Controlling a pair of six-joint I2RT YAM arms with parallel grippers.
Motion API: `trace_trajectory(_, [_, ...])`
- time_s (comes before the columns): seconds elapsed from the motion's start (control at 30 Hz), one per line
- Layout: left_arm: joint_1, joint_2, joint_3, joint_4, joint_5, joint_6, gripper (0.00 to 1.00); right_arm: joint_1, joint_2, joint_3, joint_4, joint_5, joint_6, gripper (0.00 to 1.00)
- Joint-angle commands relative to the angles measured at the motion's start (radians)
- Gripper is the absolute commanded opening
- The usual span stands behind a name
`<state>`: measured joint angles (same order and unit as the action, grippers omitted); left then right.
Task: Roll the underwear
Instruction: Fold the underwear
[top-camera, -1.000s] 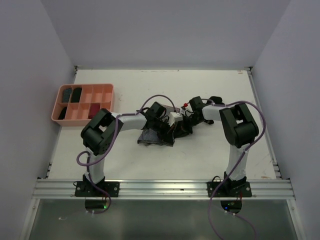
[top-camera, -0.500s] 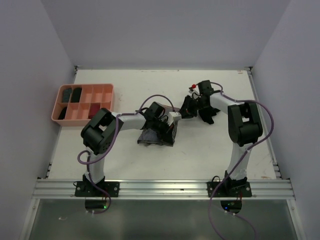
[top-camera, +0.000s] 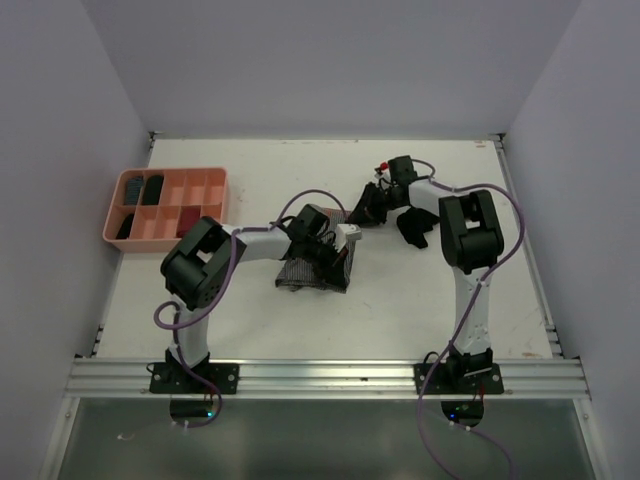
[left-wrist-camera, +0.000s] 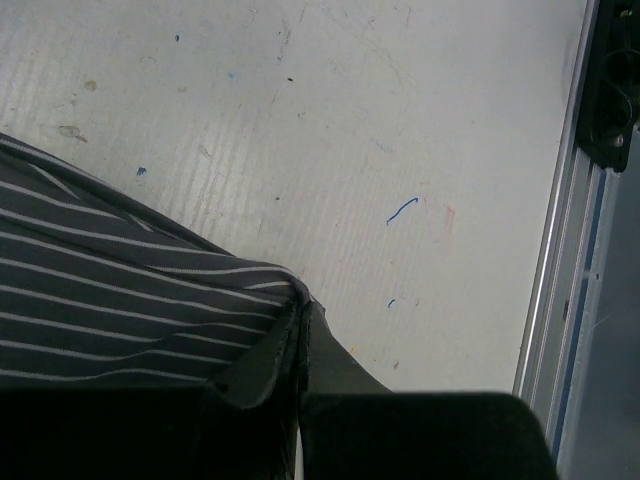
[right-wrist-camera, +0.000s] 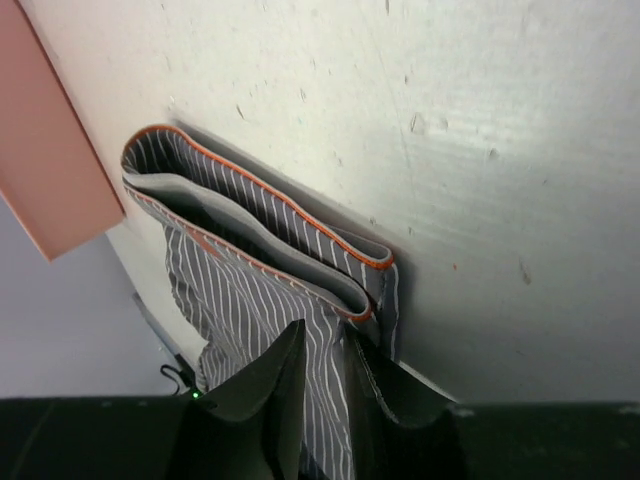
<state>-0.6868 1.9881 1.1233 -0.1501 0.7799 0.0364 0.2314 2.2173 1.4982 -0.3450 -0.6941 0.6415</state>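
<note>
The grey-and-white striped underwear (top-camera: 305, 272) lies mid-table, partly under my left gripper (top-camera: 335, 260). In the left wrist view the fingertips (left-wrist-camera: 302, 305) are shut on its hem, the striped cloth (left-wrist-camera: 120, 290) spreading to the left. My right gripper (top-camera: 362, 212) is at the garment's far edge. In the right wrist view its fingers stand a little apart (right-wrist-camera: 325, 335), with a striped layer (right-wrist-camera: 250, 290) running between them and the orange-edged folds just beyond. A plain black underwear (top-camera: 412, 228) sits in a lump to the right, untouched.
The salmon-pink compartment tray (top-camera: 170, 171) stands at the back left with dark rolled pieces (top-camera: 152, 187) in some compartments; its corner (right-wrist-camera: 50, 150) shows in the right wrist view. The aluminium rail (left-wrist-camera: 560, 300) runs along the near table edge.
My right gripper has moved away from the middle toward the back and slightly left, and its jaws have spread. The left gripper has stayed shut on the striped cloth.
</note>
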Motion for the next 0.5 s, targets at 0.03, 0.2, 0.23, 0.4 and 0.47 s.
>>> trace_trajectory(0.03, [-0.011, 0.049, -0.072, -0.092, -0.143, 0.020, 0.00, -0.017, 0.010, 0.089, 0.003, 0.102, -0.066, 0.26])
trace_trajectory(0.2, [-0.014, 0.067, -0.063, -0.108, -0.159, 0.014, 0.02, -0.027, 0.062, 0.180, -0.044, 0.137, -0.085, 0.25])
trace_trajectory(0.23, [-0.016, 0.066, -0.062, -0.111, -0.160, 0.019, 0.06, -0.027, 0.076, 0.192, -0.048, 0.134, -0.085, 0.25])
trace_trajectory(0.4, [-0.046, -0.013, -0.057, -0.124, -0.133, 0.062, 0.40, -0.024, 0.073, 0.192, -0.048, 0.130, -0.103, 0.24])
trace_trajectory(0.47, [-0.066, -0.088, -0.039, -0.128, -0.126, 0.072, 0.51, -0.024, 0.064, 0.186, -0.046, 0.130, -0.109, 0.24])
